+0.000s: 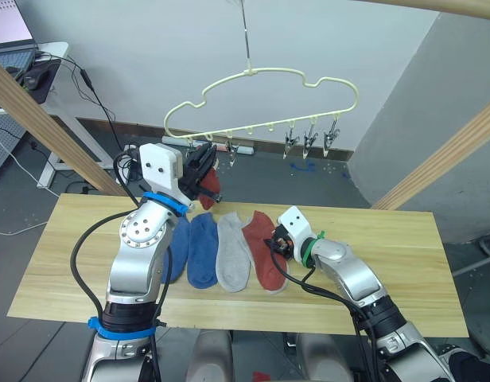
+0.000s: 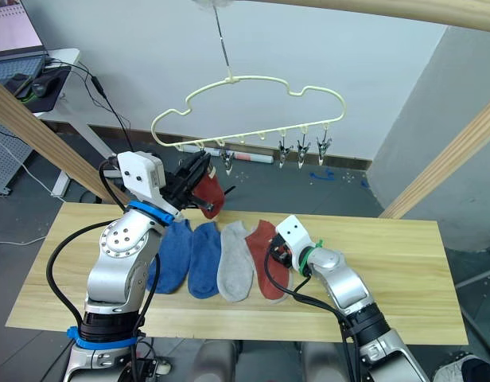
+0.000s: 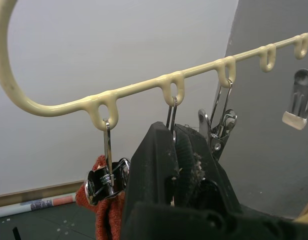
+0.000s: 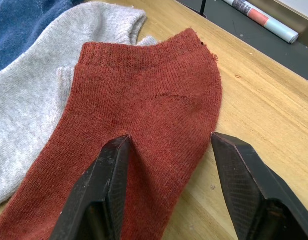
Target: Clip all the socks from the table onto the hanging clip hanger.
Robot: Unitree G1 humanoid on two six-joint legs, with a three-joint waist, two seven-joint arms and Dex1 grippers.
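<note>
Your left gripper (image 1: pixel 204 169) is raised at centre left of the head view, right under the left end of the pale yellow clip hanger (image 1: pixel 261 103). Its black fingers (image 3: pixel 166 165) look pressed close together around the wire of the second clip (image 3: pixel 172 117), though you cannot tell for sure what they pinch. Just beside them a rust red sock (image 1: pixel 211 187) hangs from the first clip (image 3: pixel 106 175) at the hanger's left end. Three more clips (image 1: pixel 309 142) dangle bare toward the right end of the hanger. Lower in the frame, your right gripper (image 4: pixel 169 165) is down on the table (image 1: pixel 404 263) with its fingers spread wide. One fingertip (image 4: pixel 114 160) rests on the second rust red sock (image 4: pixel 144 115), and the other sits on the wood just past that sock's edge, so nothing is gripped. That sock lies flat at the right end of a row in the middle of the table. To its left, touching it, is a light grey sock (image 1: pixel 231 253), then a blue sock (image 1: pixel 203 248), and a second blue sock (image 1: pixel 177 251) partly hidden behind your left arm.
</note>
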